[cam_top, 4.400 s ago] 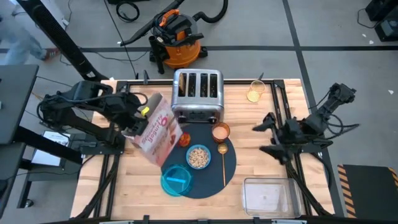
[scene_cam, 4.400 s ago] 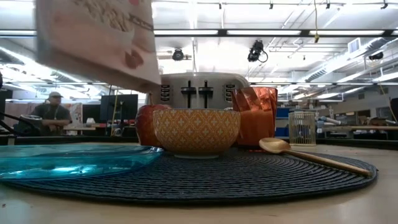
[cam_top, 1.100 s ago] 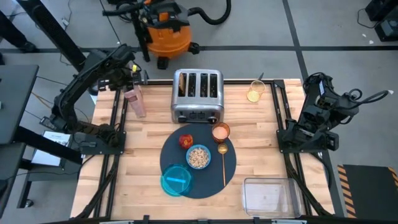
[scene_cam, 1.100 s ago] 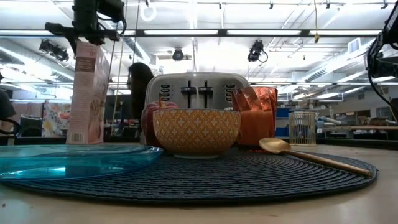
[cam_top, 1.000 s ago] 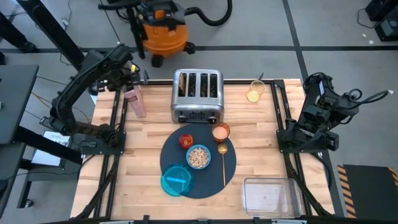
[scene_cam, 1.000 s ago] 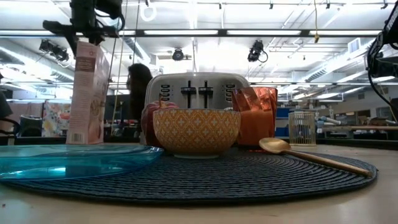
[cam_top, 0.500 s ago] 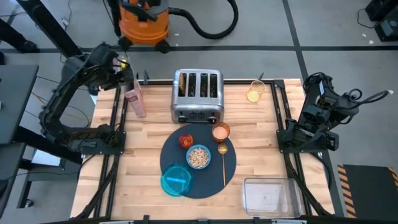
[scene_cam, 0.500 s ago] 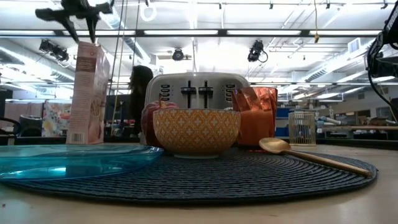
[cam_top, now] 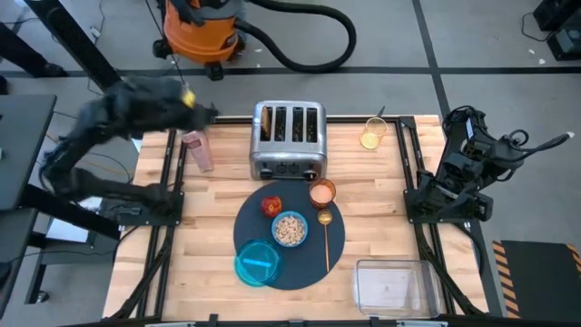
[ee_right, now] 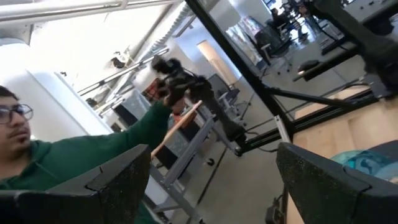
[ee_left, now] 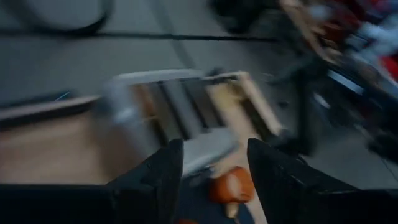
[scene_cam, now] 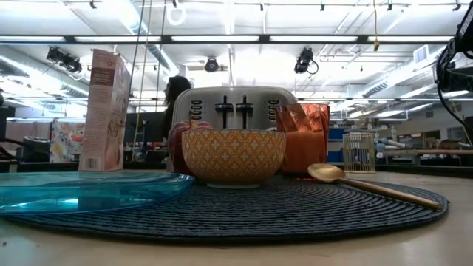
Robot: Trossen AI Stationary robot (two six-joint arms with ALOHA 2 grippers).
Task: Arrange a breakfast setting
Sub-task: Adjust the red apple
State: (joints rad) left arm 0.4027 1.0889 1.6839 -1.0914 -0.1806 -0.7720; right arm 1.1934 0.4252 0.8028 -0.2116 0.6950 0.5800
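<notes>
The table is seen from above with a steel toaster at its far edge. Near the middle lies the round dark mat, on which the rest of the setting is laid. A blue plate sits on the mat's near left part. A bowl, patterned orange outside, stands at the mat's centre, filled with cereal. A red apple is just behind the bowl on the left, and a copper cup stands at the mat's far right edge. A gold spoon lies along the right side of the mat. A pink cereal box stands upright left of the toaster, apart from it. A clear tub rests at the near right corner. The left gripper is raised over the far left edge, blurred, above the box; its jaws are held apart on nothing. The right gripper is folded back at the right edge, its jaws wide apart and empty. A slice of toast can be made out in the toaster's leftmost slot.
</notes>
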